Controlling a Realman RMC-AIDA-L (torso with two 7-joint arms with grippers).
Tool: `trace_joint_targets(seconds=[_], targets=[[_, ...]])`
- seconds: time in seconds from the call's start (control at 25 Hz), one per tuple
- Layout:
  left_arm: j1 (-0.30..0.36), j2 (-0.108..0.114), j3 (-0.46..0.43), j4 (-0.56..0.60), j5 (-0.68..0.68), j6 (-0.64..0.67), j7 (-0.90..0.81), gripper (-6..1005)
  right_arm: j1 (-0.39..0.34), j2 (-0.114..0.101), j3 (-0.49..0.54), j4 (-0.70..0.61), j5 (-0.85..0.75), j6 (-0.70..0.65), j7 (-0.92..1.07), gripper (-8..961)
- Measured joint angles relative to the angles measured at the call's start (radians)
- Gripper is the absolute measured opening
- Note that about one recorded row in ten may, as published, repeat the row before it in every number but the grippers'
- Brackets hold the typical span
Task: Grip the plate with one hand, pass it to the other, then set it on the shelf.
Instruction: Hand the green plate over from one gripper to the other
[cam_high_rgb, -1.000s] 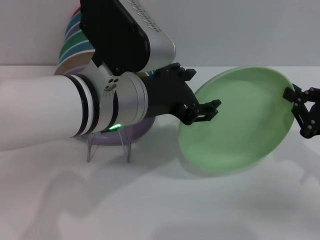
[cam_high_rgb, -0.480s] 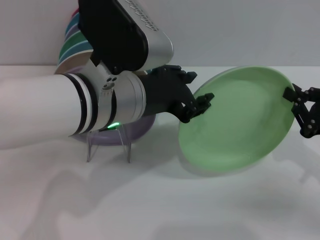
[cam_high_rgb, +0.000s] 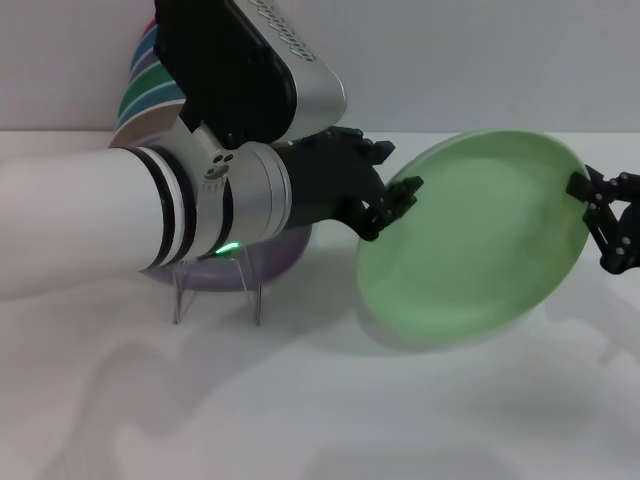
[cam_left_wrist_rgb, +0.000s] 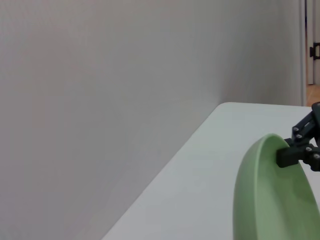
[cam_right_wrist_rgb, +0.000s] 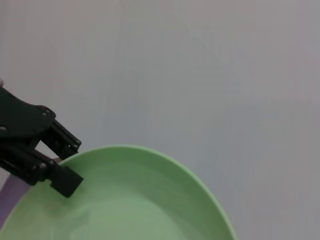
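The plate (cam_high_rgb: 470, 240) looks smooth, matte plastic; the shelf (cam_high_rgb: 215, 290) is clear, glossy plastic.

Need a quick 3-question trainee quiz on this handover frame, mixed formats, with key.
1. True or false: the mint-green plate lies flat on the table.
2. Multiple choice: which grippers are closed on the plate's rim? A) left gripper only B) right gripper only C) both
3. Short answer: what colour plate sits in the clear rack behind the left arm?

Key:
1. False. It is held tilted in the air between the arms.
2. B. The left is still closing at the near-left rim, the right grips the far-right rim.
3. Lilac plate, partly hidden by the arm.
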Motion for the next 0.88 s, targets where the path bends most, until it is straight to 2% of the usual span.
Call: trace_joint_targets(seconds=[0.08,0.32,0.52,0.56,0.8,0.88], targets=[[0.013,-0.001,0.019,-0.004,0.027,0.039,-0.002,446,0.001,0.000,0.000,0.000,0.000,0.000,0.000,21],[0.036,-0.001,0.082,-0.014,0.101,0.122,-0.004,316,-0.001,0.001,0.002,-0.011,0.009,0.007,0.000,21],[0.007,0.000,0.091,0.007,0.109,0.126,0.001,105,-0.007,0.002,0.001,-0.016,0.010,0.052,0.000,23],[0.004,0.000,0.091,0.008,0.109,0.128,0.001,100,-0.008,0.002,0.003,-0.017,0.010,0.056,0.000,23],[0.000,0.001,0.091,0.008,0.106,0.130,0.002,68,-0.007,0.003,0.023,-0.030,0.010,0.085,0.000,198],[0.001,0.001,0.090,0.006,0.107,0.129,0.002,60,-0.008,0.004,0.038,-0.036,0.010,0.107,0.001,290]])
